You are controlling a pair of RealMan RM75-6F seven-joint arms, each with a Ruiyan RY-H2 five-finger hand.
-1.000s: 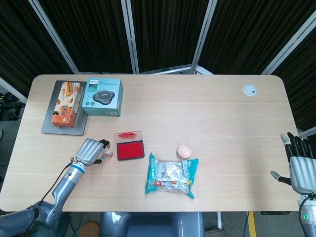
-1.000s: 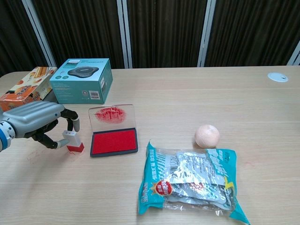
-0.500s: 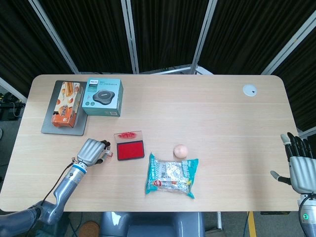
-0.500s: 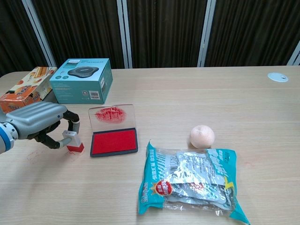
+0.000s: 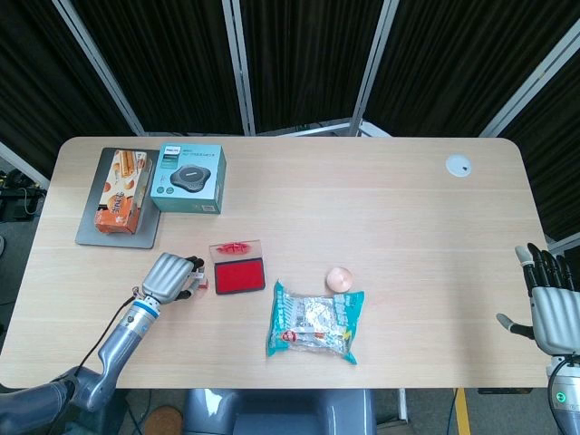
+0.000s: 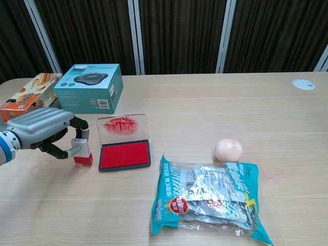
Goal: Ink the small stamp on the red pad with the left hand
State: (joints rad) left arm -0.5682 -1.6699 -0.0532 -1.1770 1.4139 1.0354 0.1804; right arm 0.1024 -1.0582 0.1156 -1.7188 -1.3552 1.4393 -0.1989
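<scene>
The small stamp (image 6: 82, 151), white on top with a red base, stands on the table just left of the red ink pad (image 6: 124, 154). My left hand (image 6: 43, 131) pinches it between thumb and finger; in the head view the left hand (image 5: 168, 277) sits beside the pad (image 5: 238, 275). The pad's clear lid (image 6: 122, 126) stands open behind it, smeared red. My right hand (image 5: 551, 304) hangs past the table's right edge with its fingers spread, holding nothing.
A teal box (image 6: 90, 87) and a snack box (image 6: 28, 96) on a grey tray (image 5: 116, 237) sit at the back left. A pink ball (image 6: 228, 150) lies by a blue snack bag (image 6: 208, 198). A white disc (image 5: 459, 165) is at the far right.
The left hand has tipped the stamp more upright and nudged it slightly toward the pad. The pink ball rolled left, then back right. The right hand stayed still.
</scene>
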